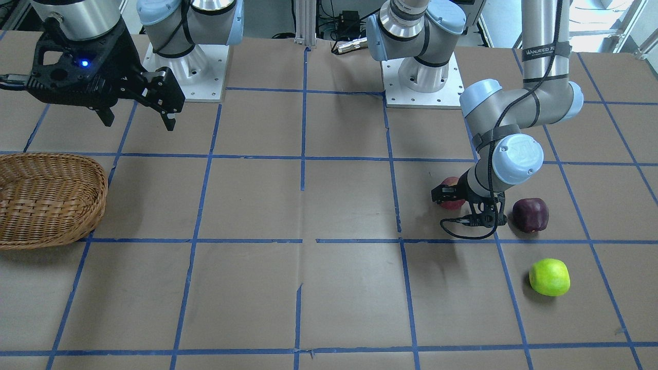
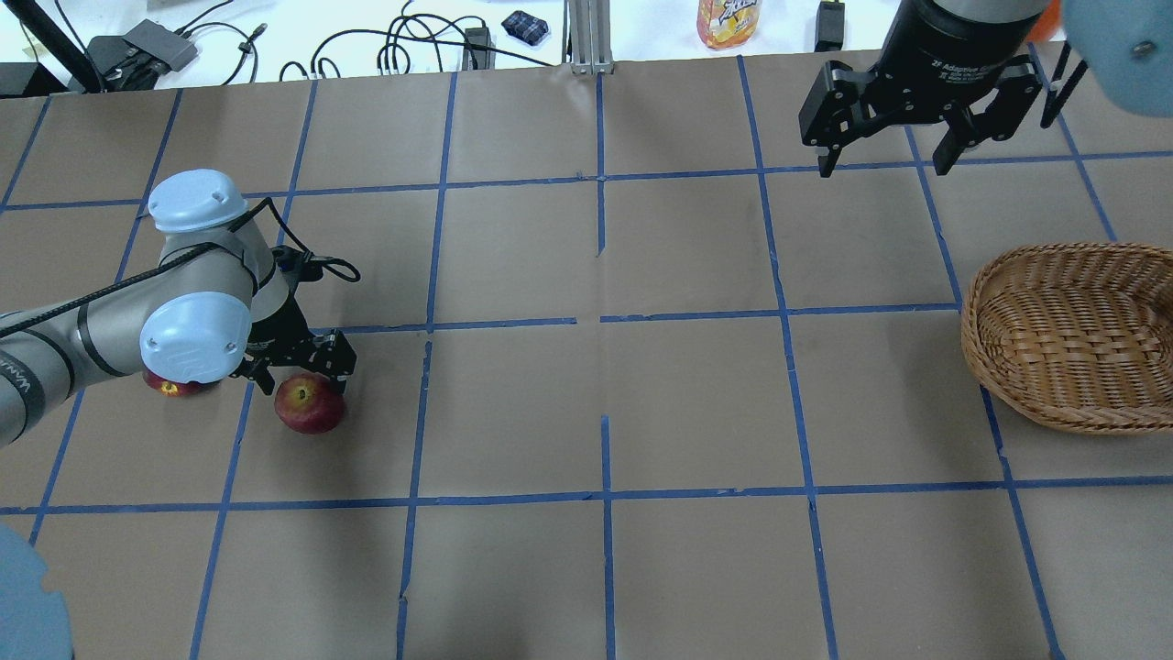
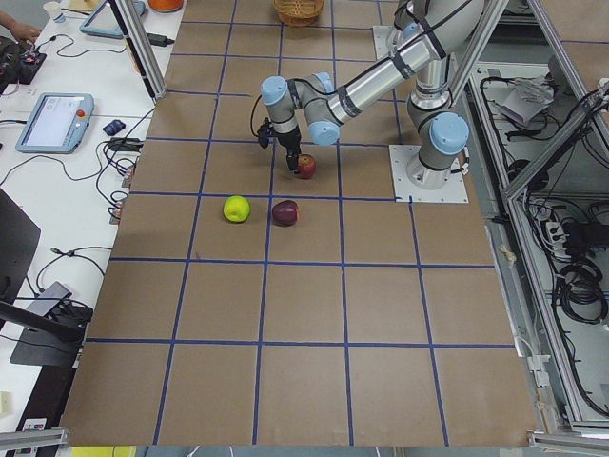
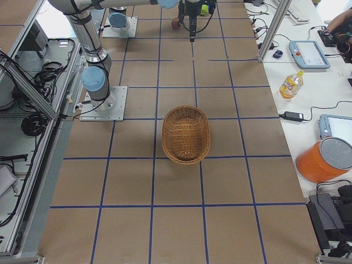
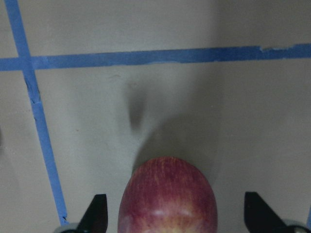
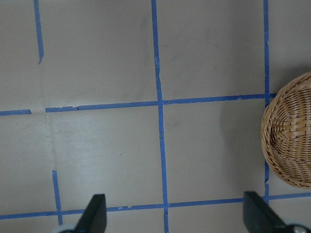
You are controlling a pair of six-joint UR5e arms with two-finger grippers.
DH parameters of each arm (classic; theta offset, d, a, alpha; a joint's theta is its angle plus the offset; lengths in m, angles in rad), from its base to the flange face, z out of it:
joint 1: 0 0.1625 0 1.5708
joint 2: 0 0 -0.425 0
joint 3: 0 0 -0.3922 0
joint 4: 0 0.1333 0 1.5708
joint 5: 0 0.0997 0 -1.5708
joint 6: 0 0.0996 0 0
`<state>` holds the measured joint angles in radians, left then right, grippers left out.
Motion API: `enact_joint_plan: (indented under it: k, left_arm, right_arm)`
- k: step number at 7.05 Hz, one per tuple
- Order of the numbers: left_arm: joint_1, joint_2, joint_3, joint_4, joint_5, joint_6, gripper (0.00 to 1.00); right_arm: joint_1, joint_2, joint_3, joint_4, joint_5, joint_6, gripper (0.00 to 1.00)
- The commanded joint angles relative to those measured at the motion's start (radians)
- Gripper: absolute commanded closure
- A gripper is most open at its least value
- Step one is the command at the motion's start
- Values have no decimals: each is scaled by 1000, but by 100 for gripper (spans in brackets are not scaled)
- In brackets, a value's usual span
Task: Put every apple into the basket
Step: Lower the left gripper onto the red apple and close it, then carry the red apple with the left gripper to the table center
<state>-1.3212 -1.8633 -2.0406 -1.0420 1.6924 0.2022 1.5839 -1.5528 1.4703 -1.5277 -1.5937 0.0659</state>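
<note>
Left hand (image 2: 305, 367) is down low on the counter (image 1: 257, 205) with its fingers (image 5: 97, 216) spread wide, and the red apple (image 2: 310, 405) sits right between them. In the wrist view the apple fills the 6 o'clock spot, with a clear gap to each finger, so nothing is pinched. From overhead its stem dimple looks to be facing up.

Right hand (image 2: 884, 165) hangs in the air, fingers also spread, holding nothing. The basket (image 2: 990, 367) lies at about 5 o'clock from it in the overhead view.

Apple count is three, all sitting on the counter. Going by the front-facing view, the maroon apple (image 1: 530, 215) is at 3 o'clock from the red one, with the left wrist between them, and the green apple (image 1: 549, 277) is at roughly 5 o'clock from the maroon one, a bit apart.

One basket, open side up, with its long axis running 9 to 3 o'clock in the front-facing view. It's way off at 9 o'clock from the apples, well apart, with nothing in it that I can see.
</note>
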Motion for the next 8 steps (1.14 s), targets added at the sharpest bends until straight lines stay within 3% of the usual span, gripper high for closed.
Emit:
enact_joint_plan:
  k: [1, 2, 3, 4, 5, 7, 8]
  left_arm:
    - [20, -2, -20, 11, -31, -3, 31]
    - [22, 18, -9, -4, -84, -1, 84]
    - [13, 24, -6, -7, -82, -1, 96]
    - [-7, 24, 29, -18, -89, -21, 96]
    - [-80, 30, 83, -21, -177, -36, 96]
    - [-356, -17, 210, 2, -241, -379, 96]
    - [-460, -70, 229, 93, -341, -465, 96]
  right_arm:
    - [-1, 0, 1, -2, 1, 6, 0]
    - [-1, 5, 1, -2, 0, 5, 0]
    - [-1, 5, 2, 0, -3, 0, 0]
    - [-2, 5, 4, 0, -8, -11, 0]
    - [-4, 5, 5, 0, -3, -11, 0]
    - [-4, 7, 7, 0, -2, -11, 0]
    - [-4, 7, 2, 0, -2, -11, 0]
